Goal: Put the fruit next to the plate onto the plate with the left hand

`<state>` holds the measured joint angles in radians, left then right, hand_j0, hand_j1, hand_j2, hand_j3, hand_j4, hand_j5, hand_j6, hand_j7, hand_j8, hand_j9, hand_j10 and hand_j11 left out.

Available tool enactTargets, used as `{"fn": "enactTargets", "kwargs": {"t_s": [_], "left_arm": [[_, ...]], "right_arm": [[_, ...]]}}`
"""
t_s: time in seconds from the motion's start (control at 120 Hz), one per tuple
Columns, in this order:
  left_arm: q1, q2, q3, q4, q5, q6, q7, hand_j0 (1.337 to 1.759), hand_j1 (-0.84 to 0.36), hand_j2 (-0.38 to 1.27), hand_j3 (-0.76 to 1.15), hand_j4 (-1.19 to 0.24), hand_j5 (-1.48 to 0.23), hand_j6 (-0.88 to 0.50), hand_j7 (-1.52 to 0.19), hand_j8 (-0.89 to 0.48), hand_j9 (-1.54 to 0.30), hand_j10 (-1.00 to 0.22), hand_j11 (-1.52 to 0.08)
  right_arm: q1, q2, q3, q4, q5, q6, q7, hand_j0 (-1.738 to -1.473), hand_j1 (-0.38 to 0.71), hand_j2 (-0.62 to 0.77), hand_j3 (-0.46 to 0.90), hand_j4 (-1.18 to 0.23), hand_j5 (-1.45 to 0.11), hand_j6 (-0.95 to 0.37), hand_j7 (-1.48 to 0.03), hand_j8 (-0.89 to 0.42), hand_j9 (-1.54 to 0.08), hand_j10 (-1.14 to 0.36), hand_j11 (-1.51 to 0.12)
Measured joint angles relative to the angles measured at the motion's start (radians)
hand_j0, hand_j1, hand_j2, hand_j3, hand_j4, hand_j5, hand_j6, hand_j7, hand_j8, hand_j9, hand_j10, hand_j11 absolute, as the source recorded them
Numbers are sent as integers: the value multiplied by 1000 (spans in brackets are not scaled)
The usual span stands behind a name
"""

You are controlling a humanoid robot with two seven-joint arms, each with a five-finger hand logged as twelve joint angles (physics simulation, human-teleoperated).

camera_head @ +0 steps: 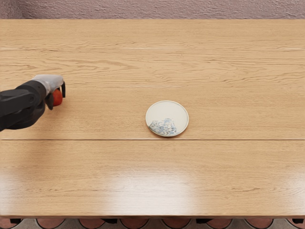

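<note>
Fruit [57, 98]: small, red, roundish, only a sliver showing. Close to the left edge of the worktop [190, 71], about mid-depth, well apart from the plate. No long axis to speak of, so no orientation worry at set-down.

Left hand [49, 88]: right on the fruit, arm in from the left edge. Fingers [63, 89] clenched round it, one dark finger down its right side, grey back of the hand over the top. Reads as a grasp. Cannot tell whether lifted clear of the worktop or resting on it, no clean shadow gap.

Plate [167, 108]: small, round, pale, blue pattern on its near side, roughly centre of the worktop. Nothing on it.

Key relation: plate to the right of the hand and a touch nearer the front edge. Probably a carry step next: mostly rightward travel over bare wood, slight pull toward the near edge, then lower and let go over the plate's middle.

Right arm: not in view. Left the only one near, as the task wants.

Risk, as a guess: round fruit on a shallow plate, could roll off the rim if dropped from height or off-centre. Low release advised.
</note>
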<state>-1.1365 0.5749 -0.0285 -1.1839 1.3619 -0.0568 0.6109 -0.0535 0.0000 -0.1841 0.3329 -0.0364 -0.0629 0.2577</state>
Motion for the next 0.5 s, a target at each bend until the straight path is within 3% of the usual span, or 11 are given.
{"fn": "enactTargets", "kwargs": {"t_s": [0.133,0.158,0.208,0.233,0.367,0.5], "left_arm": [[-81,-74,10,-3,8,-5,0,1654,-256,252,0,-646,-877,-423,-864,-436,-864,-642,-866],[-100,-109,17,-5,5,-6,0,1654,-259,338,0,-643,-881,-427,-864,-419,-864,-649,-865],[-129,-139,28,-8,5,-6,0,1655,-305,360,0,-641,-880,-411,-866,-401,-866,-622,-871],[-134,-148,33,-9,5,-7,-1,1654,-286,263,0,-641,-879,-404,-864,-390,-865,-611,-872],[-184,-222,44,-13,1,-43,-1,1655,-287,359,0,-634,-883,-413,-863,-398,-861,-625,-868],[-196,-266,46,-31,-8,-92,0,1656,-295,348,0,-629,-880,-420,-858,-401,-859,-620,-862]], "right_arm": [[0,0,0,0,0,0,0,-1658,-329,-4,0,-17,-22,-16,-22,-16,-22,-16,-22],[0,0,0,0,0,0,0,-1658,-329,-4,0,-17,-22,-16,-22,-16,-22,-16,-22],[0,0,0,0,0,0,0,-1658,-329,-4,0,-17,-22,-16,-22,-16,-22,-17,-22],[0,0,0,0,0,0,0,-1658,-329,-4,0,-17,-22,-16,-22,-16,-22,-17,-22],[0,0,0,0,0,0,0,-1658,-329,-4,0,-17,-22,-16,-22,-16,-22,-17,-22],[0,0,0,0,0,0,0,-1658,-329,-4,0,-17,-22,-16,-22,-16,-22,-17,-22]]}}
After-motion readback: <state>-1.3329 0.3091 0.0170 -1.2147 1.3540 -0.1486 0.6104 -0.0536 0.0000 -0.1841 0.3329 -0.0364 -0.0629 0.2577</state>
